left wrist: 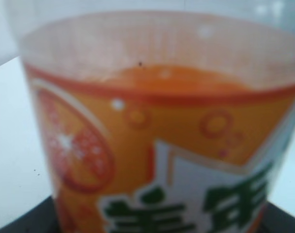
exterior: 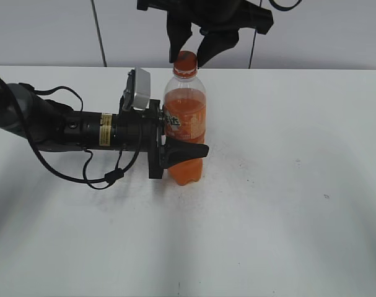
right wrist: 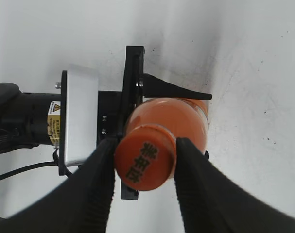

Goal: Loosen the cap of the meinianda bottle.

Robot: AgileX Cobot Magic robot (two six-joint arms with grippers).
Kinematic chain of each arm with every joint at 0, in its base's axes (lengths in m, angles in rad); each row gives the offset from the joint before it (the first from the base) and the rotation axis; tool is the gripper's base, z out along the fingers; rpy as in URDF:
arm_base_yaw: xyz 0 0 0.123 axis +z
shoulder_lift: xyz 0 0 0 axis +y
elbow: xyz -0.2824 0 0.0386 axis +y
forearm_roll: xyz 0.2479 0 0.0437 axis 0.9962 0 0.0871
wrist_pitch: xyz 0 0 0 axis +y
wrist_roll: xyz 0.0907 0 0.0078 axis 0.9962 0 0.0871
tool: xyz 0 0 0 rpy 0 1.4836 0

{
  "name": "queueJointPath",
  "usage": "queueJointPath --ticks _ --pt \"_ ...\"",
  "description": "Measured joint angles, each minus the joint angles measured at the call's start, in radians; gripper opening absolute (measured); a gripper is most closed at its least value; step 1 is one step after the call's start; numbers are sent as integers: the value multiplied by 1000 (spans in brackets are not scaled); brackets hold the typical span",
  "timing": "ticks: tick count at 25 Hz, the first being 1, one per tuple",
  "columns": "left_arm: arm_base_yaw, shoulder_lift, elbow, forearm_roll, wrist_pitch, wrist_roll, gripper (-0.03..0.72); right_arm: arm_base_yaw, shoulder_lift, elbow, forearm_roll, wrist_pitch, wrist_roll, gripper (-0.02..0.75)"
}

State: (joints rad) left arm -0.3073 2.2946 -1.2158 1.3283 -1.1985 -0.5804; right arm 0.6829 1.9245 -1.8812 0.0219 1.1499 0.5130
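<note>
Table (exterior: 287,204): white, carrying the upright bottle (exterior: 185,124).
Left gripper (exterior: 175,151): clamping the bottle's middle from the side.
Right gripper (right wrist: 145,162): reaching down, fingers pressing both sides of the cap (right wrist: 145,163).

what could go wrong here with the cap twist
1. The left claw clamps the thin meinianda bottle around its middle; if that hold slips, the bottle may spin along with the cap instead of the cap loosening.
2. The right claw meets only the small cap's edges, so its fingers could skid off.
3. Squeezing may push soda out once the cap is loose.
</note>
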Motion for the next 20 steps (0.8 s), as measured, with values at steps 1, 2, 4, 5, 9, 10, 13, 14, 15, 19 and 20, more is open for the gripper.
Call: queueJointPath --ticks 1,2,4,5,9,10,13,14,15,19,20 --pt "0 0 0 0 0 0 418 0 0 0 0 0 0 300" --pt "0 0 0 0 0 0 418 0 0 0 1 0 0 290" --pt "0 0 0 -1 0 0 418 0 0 0 1 0 -6 265" --pt "0 0 0 -1 0 0 418 0 0 0 1 0 -9 261" --pt "0 0 0 -2 0 0 418 0 0 -1 1 0 -73 261" --pt "0 0 0 -2 0 0 418 0 0 -1 1 0 -117 261" --pt "0 0 0 -2 0 0 418 0 0 -1 3 1 -285 260" --pt "0 0 0 -2 1 0 418 0 0 -1 5 1 -354 260" --pt "0 0 0 -2 1 0 418 0 0 -2 5 1 -410 260" --pt "0 0 0 -4 2 0 418 0 0 -3 5 4 -636 260" --pt "0 0 0 -4 2 0 418 0 0 -4 6 4 -686 260"
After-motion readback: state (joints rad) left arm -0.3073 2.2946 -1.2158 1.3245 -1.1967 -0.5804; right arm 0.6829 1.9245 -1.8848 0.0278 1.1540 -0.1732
